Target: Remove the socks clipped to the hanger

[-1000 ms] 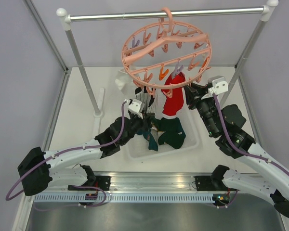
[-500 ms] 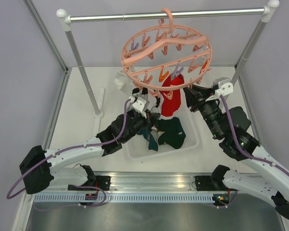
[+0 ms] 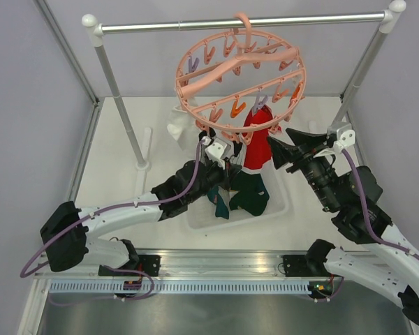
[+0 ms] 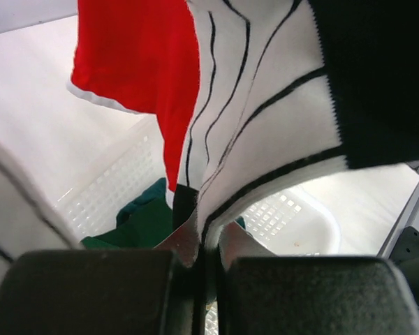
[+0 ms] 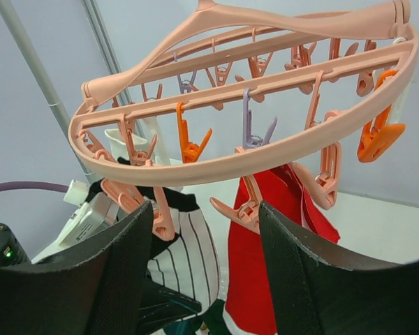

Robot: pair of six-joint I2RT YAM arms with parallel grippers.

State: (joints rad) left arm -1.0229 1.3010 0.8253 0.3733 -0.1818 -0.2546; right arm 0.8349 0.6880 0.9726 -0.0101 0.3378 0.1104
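Note:
The salmon-pink ring hanger (image 3: pixel 241 73) hangs from the silver rail, tilted; it also fills the right wrist view (image 5: pixel 216 164). A red sock (image 3: pixel 257 143) and a white sock with thin black stripes (image 3: pixel 222 148) hang from its clips. My left gripper (image 3: pixel 221 157) is shut on the lower edge of the striped sock (image 4: pixel 265 125), with the red sock (image 4: pixel 136 77) beside it. My right gripper (image 3: pixel 283 150) is open, just right of the red sock (image 5: pixel 265 258), its fingers (image 5: pixel 314 279) wide apart below the ring. Dark teal socks (image 3: pixel 246 192) lie in the tray.
A white perforated tray (image 3: pixel 279 209) sits on the table under the hanger. The silver rail (image 3: pixel 237 22) spans the top on two slanted posts (image 3: pixel 122 105). Another white sock (image 3: pixel 178 122) hangs at the ring's far left. Grey walls close the sides.
My left gripper moved slightly right and closed on the striped sock. My right arm moved slightly, its gripper now open and level with the red sock. The hanger tilted slightly.

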